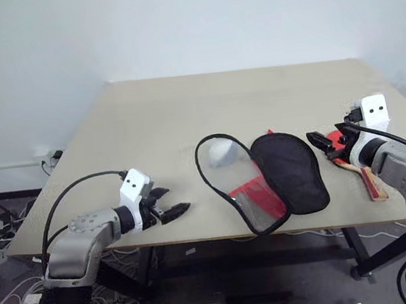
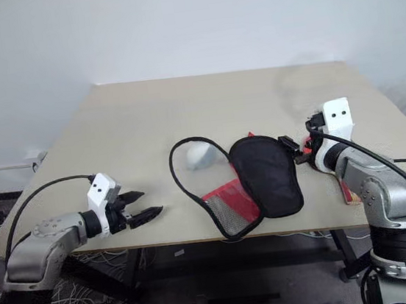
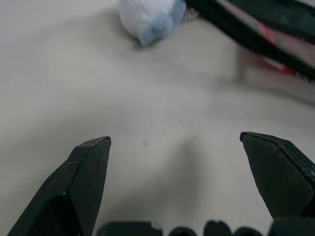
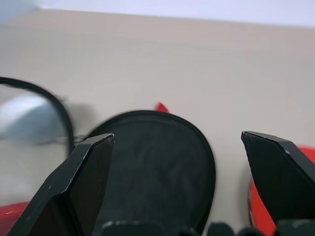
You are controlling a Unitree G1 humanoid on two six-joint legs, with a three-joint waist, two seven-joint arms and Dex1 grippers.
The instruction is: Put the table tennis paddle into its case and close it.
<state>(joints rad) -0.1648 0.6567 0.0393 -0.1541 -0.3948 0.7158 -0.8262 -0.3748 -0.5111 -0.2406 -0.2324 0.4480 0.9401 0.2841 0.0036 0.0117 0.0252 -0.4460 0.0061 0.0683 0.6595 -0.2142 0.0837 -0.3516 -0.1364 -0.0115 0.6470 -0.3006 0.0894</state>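
Note:
The case [image 1: 288, 171] lies unzipped and spread open on the table, black lining up; its other half is a black-rimmed loop with a mesh pocket [image 1: 257, 199] over red fabric. The table tennis paddle [image 1: 372, 181] lies to the right of the case, tan handle toward the front edge, red face partly hidden under my right gripper [image 1: 319, 143]. That gripper hovers open between the paddle and the case lining [image 4: 157, 167]. My left gripper [image 1: 173, 200] is open above the table's front edge, well left of the case, with nothing between its fingers [image 3: 88, 172].
A small pale grey ball [image 1: 221, 152] rests inside the case's open loop, also seen as the ball [image 3: 147, 17] ahead of the left gripper. The tan table [image 1: 183, 110] has bare surface behind and left of the case. Cables lie on the floor at left.

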